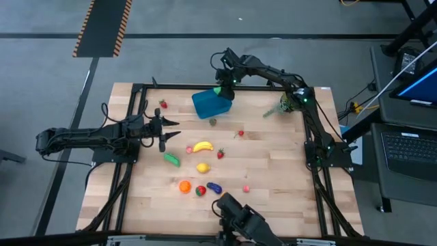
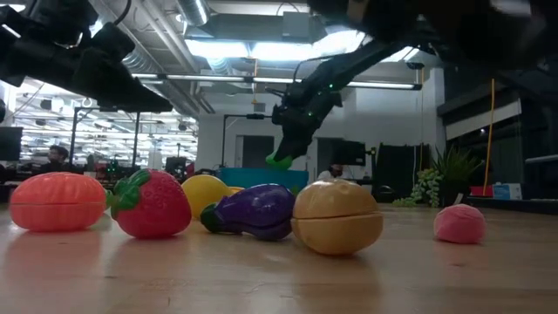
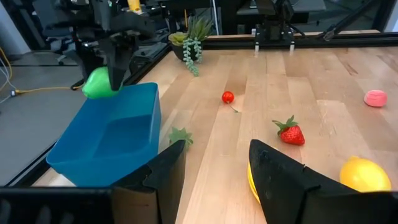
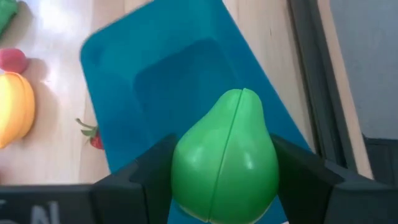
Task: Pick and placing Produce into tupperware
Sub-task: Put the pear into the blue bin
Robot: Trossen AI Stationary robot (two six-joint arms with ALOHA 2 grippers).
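The blue tupperware (image 1: 209, 104) stands open near the table's far edge, and nothing shows inside it (image 4: 174, 68). My right gripper (image 1: 220, 89) hangs over its far rim, shut on a green pear-shaped produce piece (image 4: 224, 155), which the low view (image 2: 279, 160) and the left wrist view (image 3: 99, 84) also show above the box. Other produce lies on the wood: a banana (image 1: 202, 146), a lemon (image 1: 203, 167), a cucumber (image 1: 171, 159), an orange (image 1: 185, 186) and an eggplant (image 1: 214, 186). My left gripper (image 3: 214, 152) waits at the table's left side, open, with nothing between its fingers. My right gripper pinches the green piece's wide rounded end (image 4: 186, 180) between its two fingers (image 4: 140, 177), one on each side. The fingers slant down from the far right. The piece is lifted clear above the tupperware, its narrow end pointing away from the wrist toward the box.
A leafy plant sprig (image 1: 283, 106) lies at the far right. Strawberries (image 1: 220, 154) (image 1: 163, 104), a small red tomato (image 1: 241, 133) and a pink piece (image 1: 246, 188) are scattered about. A black frame rail (image 1: 205, 86) runs along the far edge behind the box.
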